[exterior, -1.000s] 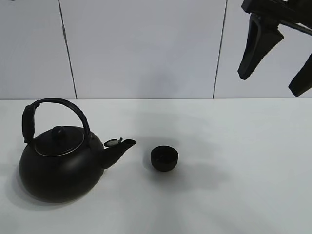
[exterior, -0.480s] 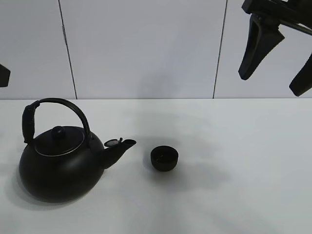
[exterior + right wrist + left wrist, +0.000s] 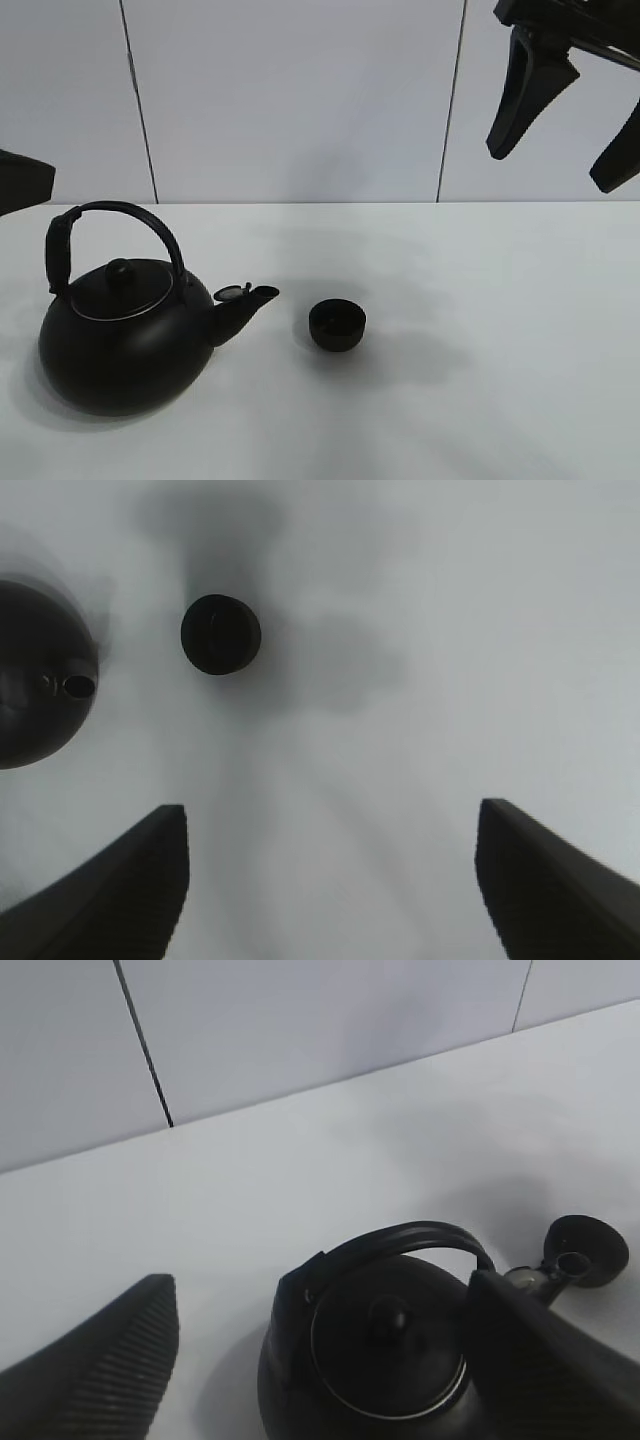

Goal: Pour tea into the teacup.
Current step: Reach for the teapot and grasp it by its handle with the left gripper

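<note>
The small matte-black teacup (image 3: 337,325) stands on the white table just right of the spout of the big black kettle (image 3: 120,335) with its arched handle. The cup also shows in the right wrist view (image 3: 221,634) and in the left wrist view (image 3: 589,1249). My right gripper (image 3: 568,110) hangs open and empty high at the upper right, far above the cup. My left gripper (image 3: 330,1360) is open and empty, above and to the left of the kettle (image 3: 375,1345); only its dark edge (image 3: 22,180) shows at the left border of the exterior view.
The white table (image 3: 480,400) runs up to a white panelled wall (image 3: 300,100) at the back. The kettle's spout (image 3: 245,300) with its small flap points at the cup.
The left gripper has come further into the exterior view from the left edge. The right gripper, kettle and cup have not visibly moved.
</note>
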Motion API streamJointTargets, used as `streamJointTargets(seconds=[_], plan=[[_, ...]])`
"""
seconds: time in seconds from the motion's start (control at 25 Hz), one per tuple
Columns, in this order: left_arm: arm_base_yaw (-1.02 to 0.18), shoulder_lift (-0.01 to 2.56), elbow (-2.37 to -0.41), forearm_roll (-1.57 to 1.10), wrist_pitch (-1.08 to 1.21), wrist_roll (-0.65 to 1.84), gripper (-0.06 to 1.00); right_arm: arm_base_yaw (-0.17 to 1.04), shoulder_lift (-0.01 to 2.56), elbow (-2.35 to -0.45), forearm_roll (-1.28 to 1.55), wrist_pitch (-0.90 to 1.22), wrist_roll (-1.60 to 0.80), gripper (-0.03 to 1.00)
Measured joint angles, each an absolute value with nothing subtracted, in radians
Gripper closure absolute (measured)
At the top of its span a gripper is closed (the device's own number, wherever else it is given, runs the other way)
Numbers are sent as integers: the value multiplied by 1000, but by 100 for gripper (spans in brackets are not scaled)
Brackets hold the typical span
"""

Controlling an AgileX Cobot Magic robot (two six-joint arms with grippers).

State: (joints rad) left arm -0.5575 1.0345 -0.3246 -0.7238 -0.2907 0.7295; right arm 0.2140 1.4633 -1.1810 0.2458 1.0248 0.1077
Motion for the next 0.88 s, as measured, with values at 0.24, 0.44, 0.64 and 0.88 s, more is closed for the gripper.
streamJointTargets(seconds=[0.24,0.44,0.64,0.88], plan=[[-584,1035,-243,-585,-426,584,38,214,1463,-1181,246,1023,108,42],[-584,1127,-210,-438,-514,414,38,214,1463,-1181,246,1022,108,42],[-584,1327,-209,-350,-682,335,38,214,1463,-1181,246,1022,108,42],[-584,1531,-211,-339,-889,316,38,214,1463,-1181,247,1022,108,42]])
